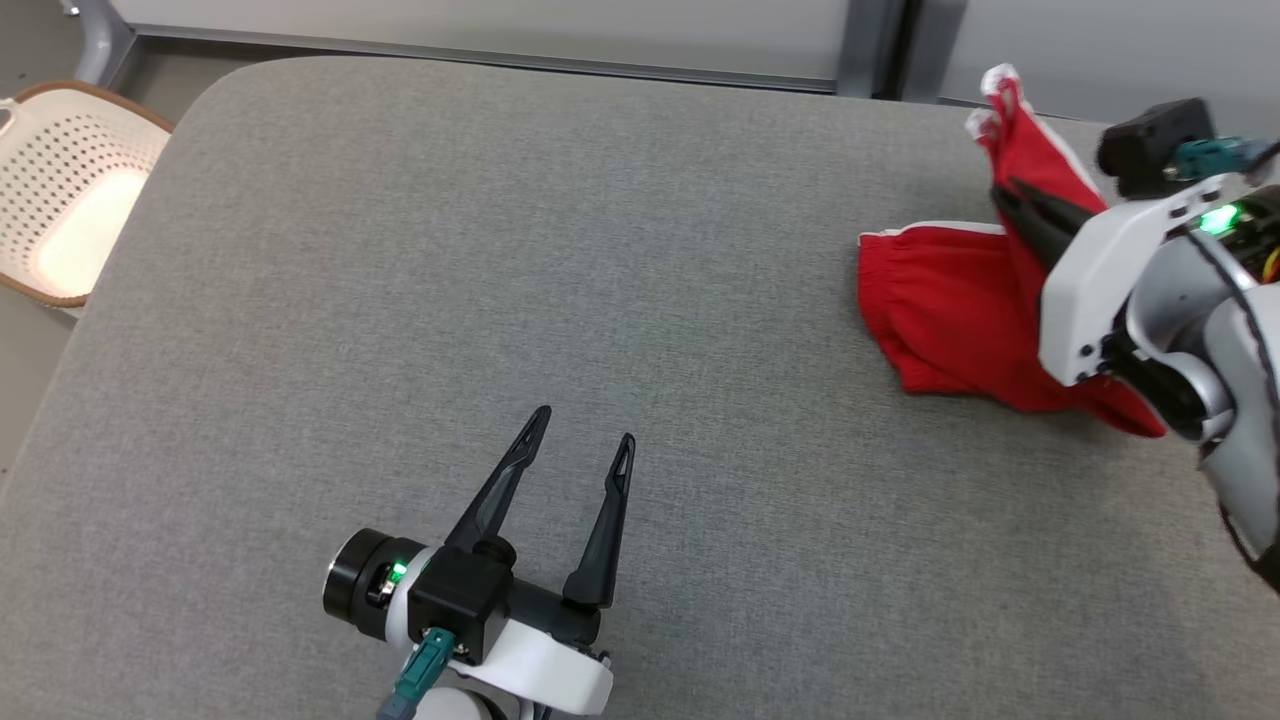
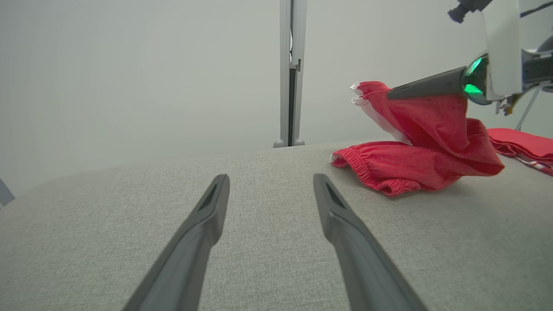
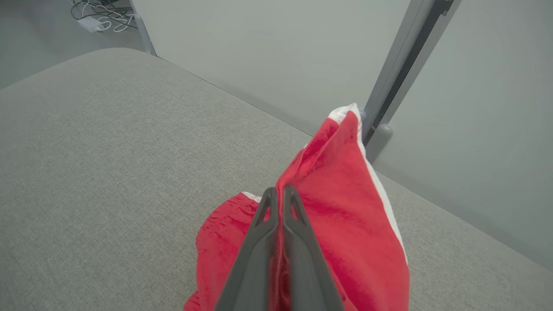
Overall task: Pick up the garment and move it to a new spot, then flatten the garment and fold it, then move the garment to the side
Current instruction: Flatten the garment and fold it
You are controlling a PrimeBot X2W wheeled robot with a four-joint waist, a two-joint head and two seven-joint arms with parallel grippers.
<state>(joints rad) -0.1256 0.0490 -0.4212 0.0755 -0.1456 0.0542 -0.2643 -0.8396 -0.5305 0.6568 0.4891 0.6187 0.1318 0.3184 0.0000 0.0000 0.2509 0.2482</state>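
The garment (image 1: 950,310) is a pair of red shorts with white trim, at the right side of the grey padded table (image 1: 500,250). My right gripper (image 1: 1005,195) is shut on a fold of it and holds that part lifted, while the waistband end still rests on the table. In the right wrist view the two fingers (image 3: 259,242) press together with red cloth (image 3: 341,203) pinched between them. From the left wrist camera the garment (image 2: 406,166) lies off to the right. My left gripper (image 1: 582,425) is open and empty near the table's front, far left of the garment.
A white perforated basket (image 1: 70,190) stands on the floor beyond the table's left edge. A grey wall with a vertical post (image 2: 290,73) runs behind the table. More red cloth (image 2: 525,147) lies at the far right in the left wrist view.
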